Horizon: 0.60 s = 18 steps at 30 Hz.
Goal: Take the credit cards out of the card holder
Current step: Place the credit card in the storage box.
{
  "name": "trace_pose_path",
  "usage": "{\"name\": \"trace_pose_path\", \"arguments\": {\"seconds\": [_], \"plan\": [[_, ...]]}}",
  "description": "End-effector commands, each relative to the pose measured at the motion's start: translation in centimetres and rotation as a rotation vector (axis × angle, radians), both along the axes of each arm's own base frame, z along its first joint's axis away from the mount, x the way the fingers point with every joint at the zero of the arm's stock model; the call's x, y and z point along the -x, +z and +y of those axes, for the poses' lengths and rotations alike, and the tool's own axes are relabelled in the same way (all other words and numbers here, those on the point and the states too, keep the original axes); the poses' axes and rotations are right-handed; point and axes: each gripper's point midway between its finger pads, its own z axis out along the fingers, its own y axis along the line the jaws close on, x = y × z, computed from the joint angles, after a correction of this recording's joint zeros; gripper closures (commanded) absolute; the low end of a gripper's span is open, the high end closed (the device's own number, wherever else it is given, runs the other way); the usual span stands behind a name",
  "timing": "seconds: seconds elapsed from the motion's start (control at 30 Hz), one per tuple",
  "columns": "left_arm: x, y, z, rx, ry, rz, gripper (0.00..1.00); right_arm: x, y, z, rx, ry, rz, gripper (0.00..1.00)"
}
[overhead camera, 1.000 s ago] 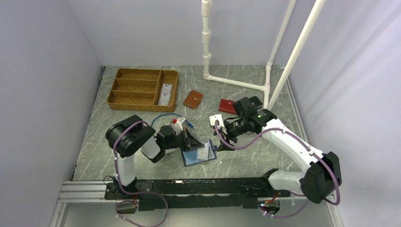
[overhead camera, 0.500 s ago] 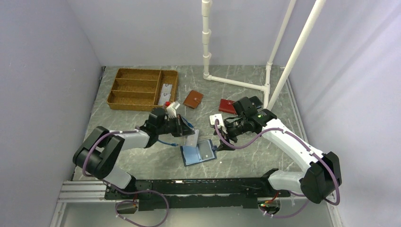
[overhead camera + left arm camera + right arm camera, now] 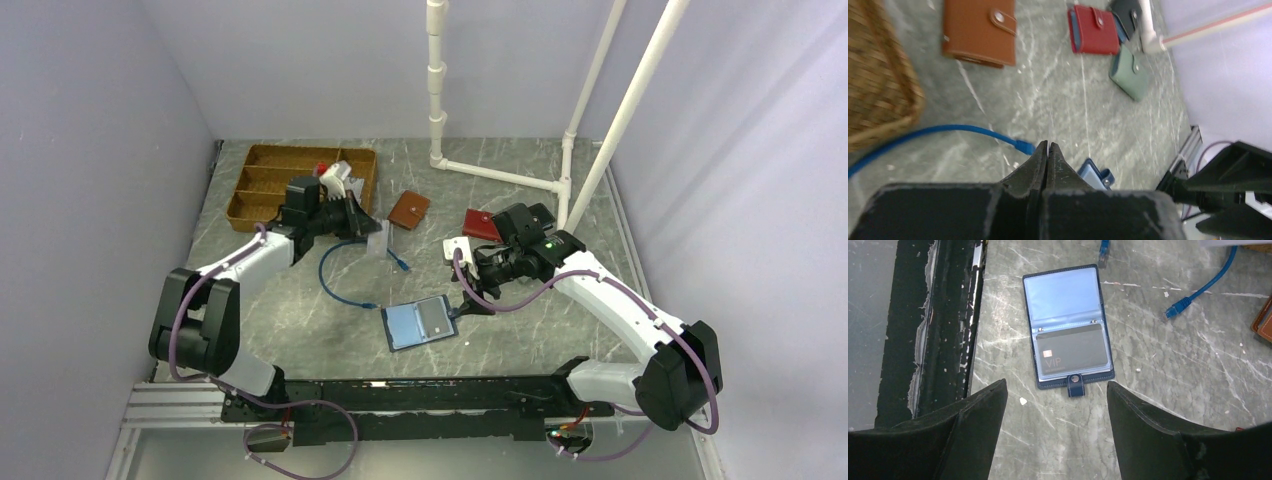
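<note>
The card holder (image 3: pixel 418 323) lies open on the marble table (image 3: pixel 300 310), a navy bifold with a glossy blue inside. In the right wrist view its upper pocket is empty and a dark credit card (image 3: pixel 1073 353) marked VIP sits in the lower pocket of the card holder (image 3: pixel 1064 295). My right gripper (image 3: pixel 1055 386) hovers open just past the snap tab (image 3: pixel 1076 386), touching nothing. My left gripper (image 3: pixel 368 229) is shut on a pale credit card (image 3: pixel 380 241), held above the table near the wicker tray (image 3: pixel 270 185). In the left wrist view only the card's thin white edge shows between my left gripper (image 3: pixel 1048 146) tips.
A blue cable (image 3: pixel 340 272) loops between the tray and the card holder. A tan wallet (image 3: pixel 408 209), a red wallet (image 3: pixel 480 224), a grey-green wallet (image 3: pixel 1130 73) and a dark wallet (image 3: pixel 1125 10) lie at the back. White pipe frame (image 3: pixel 500 176) stands behind them.
My left arm has swung from the card holder to the back left, toward the wicker tray, carrying the pale card. The right arm and the card holder have not moved.
</note>
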Motion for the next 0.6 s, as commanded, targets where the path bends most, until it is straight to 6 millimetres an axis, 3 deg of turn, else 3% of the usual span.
{"name": "trace_pose_path", "arguments": {"seconds": [0.0,0.27,0.57], "plan": [[-3.1,1.1,2.7,-0.073,0.083,-0.035,1.00,-1.0,1.2,0.5,-0.036,-0.012,-0.048,0.25],[-8.3,2.4,6.1,-0.157,0.169,-0.036,1.00,-1.0,1.3,0.5,-0.039,-0.016,-0.049,0.24],[-13.2,0.8,8.5,-0.271,0.202,-0.020,1.00,-1.0,1.3,0.5,-0.038,-0.019,-0.049,0.24]]}}
